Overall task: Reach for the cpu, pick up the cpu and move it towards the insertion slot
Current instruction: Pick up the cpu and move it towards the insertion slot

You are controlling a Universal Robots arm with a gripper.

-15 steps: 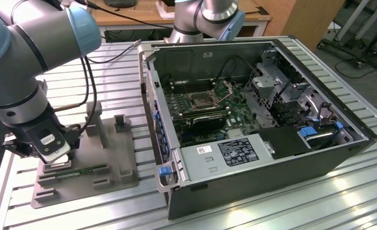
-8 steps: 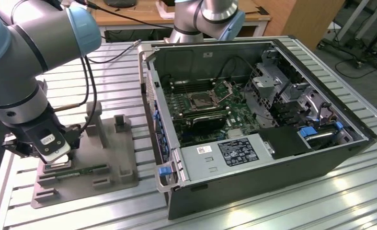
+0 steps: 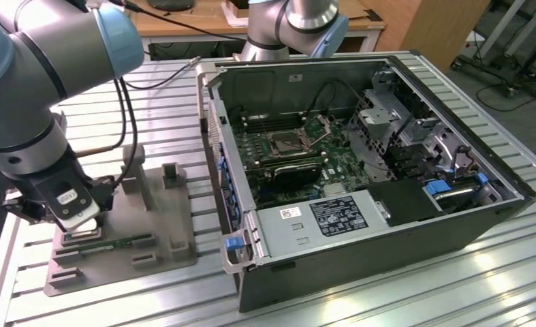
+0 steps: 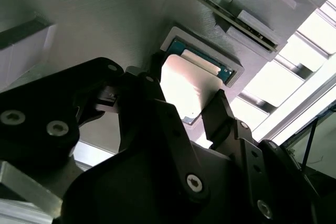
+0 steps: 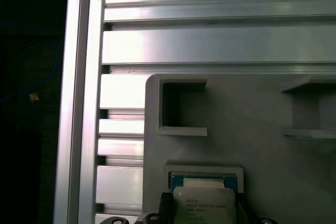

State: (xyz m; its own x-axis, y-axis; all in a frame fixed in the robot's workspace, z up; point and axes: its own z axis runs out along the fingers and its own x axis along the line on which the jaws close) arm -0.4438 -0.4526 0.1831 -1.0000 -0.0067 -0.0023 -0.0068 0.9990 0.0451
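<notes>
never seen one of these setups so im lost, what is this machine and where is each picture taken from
It is a robot arm with a grasping tool at its end. The exterior view comes from a camera off the arm; both wrist views come from cameras riding near the tool. On the ribbed metal table lie a grey plastic tray and an open computer case, inside which sits the insertion slot. The tool is down over the cpu, which sits in a recess of the tray. Whether the tool grips it yet, I cannot tell.
</notes>
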